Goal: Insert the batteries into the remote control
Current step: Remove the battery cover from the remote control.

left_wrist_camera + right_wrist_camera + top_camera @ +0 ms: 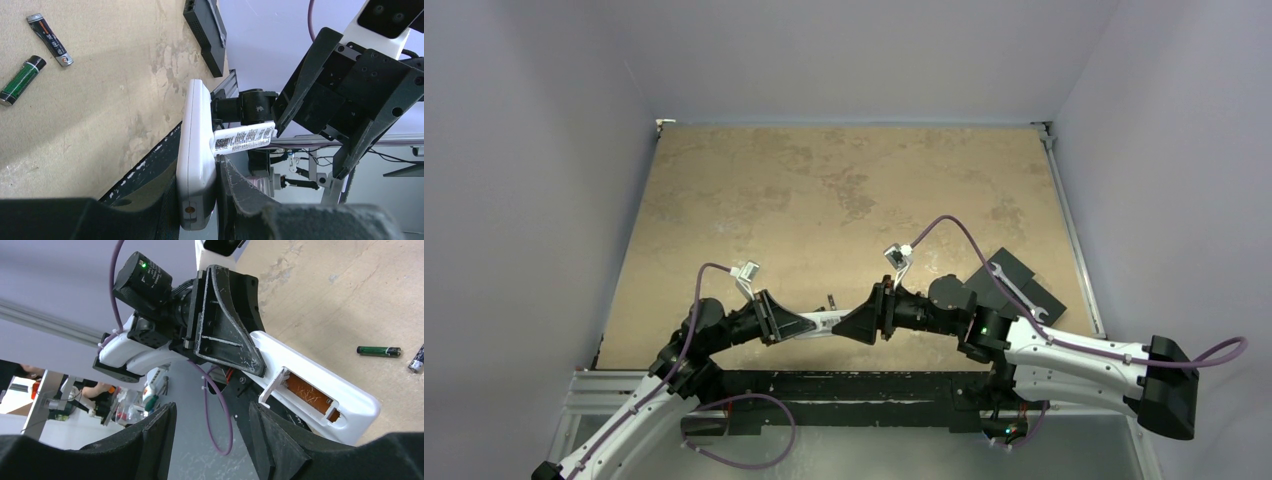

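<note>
Table (844,180): tan, mottled and stained, scuffed in patches; matte finish.
Room: plain pale lilac-grey walls (844,50) close off the table on the far, left and right sides.
Rail (614,385): silver metal frame along the near table edge, in front of the remote control; both arm bases sit on it.
Remote control (822,323): white, held up off the table near the near edge, between the two arms, long axis running left to right.
Left gripper (796,323): clamped on one end of the remote control, one finger on each broad face.
Compartment (310,392): on the remote control's back, open, orange-brown inside.
Cover flap (245,137): white with a barcode label, standing out from the remote control's back.
Right gripper (212,415): fingers apart, nothing between them, just beside the remote control's free end, not touching it.
Batteries (22,80): two dark cells flat on the table, beyond the remote control, close together but apart.
Black block (1014,285): on the table, well right of the remote control.
</note>
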